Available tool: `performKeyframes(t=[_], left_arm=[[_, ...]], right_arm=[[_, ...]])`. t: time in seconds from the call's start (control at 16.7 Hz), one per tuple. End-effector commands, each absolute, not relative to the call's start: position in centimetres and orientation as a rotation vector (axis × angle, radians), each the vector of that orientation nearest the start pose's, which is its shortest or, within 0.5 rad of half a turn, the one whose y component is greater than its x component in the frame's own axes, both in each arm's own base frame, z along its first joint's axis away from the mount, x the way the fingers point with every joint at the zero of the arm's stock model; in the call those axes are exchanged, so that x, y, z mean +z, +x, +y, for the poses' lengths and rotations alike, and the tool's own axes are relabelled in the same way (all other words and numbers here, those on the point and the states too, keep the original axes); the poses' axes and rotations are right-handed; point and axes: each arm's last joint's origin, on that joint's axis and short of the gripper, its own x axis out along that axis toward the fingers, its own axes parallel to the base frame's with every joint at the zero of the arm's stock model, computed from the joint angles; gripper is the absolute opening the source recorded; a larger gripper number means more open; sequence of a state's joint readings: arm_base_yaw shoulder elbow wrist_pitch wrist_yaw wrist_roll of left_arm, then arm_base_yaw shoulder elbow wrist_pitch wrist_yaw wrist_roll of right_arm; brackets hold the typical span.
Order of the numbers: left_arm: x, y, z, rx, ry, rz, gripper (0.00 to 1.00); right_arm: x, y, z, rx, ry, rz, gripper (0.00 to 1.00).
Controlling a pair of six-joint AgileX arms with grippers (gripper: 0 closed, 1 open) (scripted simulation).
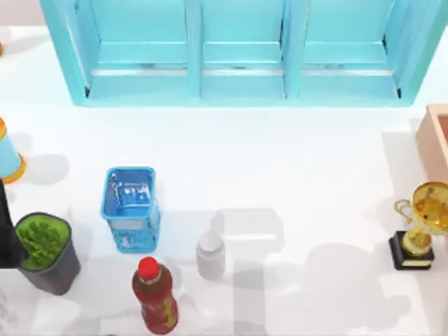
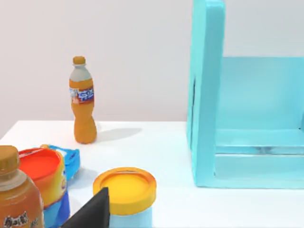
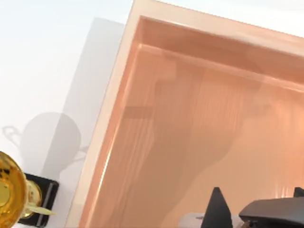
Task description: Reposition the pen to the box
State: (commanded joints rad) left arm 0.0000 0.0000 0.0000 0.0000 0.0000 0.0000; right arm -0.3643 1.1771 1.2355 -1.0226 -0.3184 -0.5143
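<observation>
My right gripper (image 3: 258, 205) hangs over the inside of the box (image 3: 190, 118). Its jaws are apart. The pen (image 3: 271, 211) is low between the tips, inside the box walls. I cannot tell if it touches the box floor. My left arm (image 1: 7, 234) sits far from the box, and I cannot tell how its jaws are.

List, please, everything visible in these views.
cabinet: one, cyan, far edge
box: one, salmon-pink, right edge
trophy: one, gold, beside box
basket: one, blue, left of centre
red bottle: one, red, near edge
jar: one, white, beside red bottle
cup of greens: one, dark grey, left
orange bottle: one, orange, left of cabinet
tea bottle: one, amber, beside tubs
tubs: two, yellow-lidded and orange-lidded, left side
left arm: one, black, left edge
right gripper: one, dark, above box's inside
</observation>
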Motion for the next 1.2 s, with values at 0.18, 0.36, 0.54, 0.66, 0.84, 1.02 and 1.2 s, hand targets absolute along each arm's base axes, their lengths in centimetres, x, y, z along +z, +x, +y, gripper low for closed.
performKeyframes(t=[0.18,0.36,0.54,0.66,0.84,1.02,1.2], left_arm=[[16.0,10.6,-0.1,0.0,0.0,0.0,1.0],[16.0,10.6,-0.1,0.0,0.0,0.0,1.0],[16.0,10.6,-0.1,0.0,0.0,0.0,1.0],[16.0,10.6,-0.1,0.0,0.0,0.0,1.0],[16.0,10.6,-0.1,0.0,0.0,0.0,1.0],[16.0,10.6,-0.1,0.0,0.0,0.0,1.0],[16.0,10.6,-0.1,0.0,0.0,0.0,1.0]], right_arm=[[33.8,21.1,-6.8,0.191,-0.158,0.887,0.0],[33.3,21.4,-6.7,0.194,-0.158,0.894,0.0],[31.7,22.1,-6.6,0.194,-0.163,0.885,0.0],[30.8,22.4,-6.6,0.191,-0.161,0.882,0.0],[28.9,22.9,-6.5,0.186,-0.162,0.875,0.0],[27.7,23.2,-6.4,0.191,-0.158,0.887,0.0],[27.7,23.2,-6.4,0.191,-0.158,0.887,0.0]])
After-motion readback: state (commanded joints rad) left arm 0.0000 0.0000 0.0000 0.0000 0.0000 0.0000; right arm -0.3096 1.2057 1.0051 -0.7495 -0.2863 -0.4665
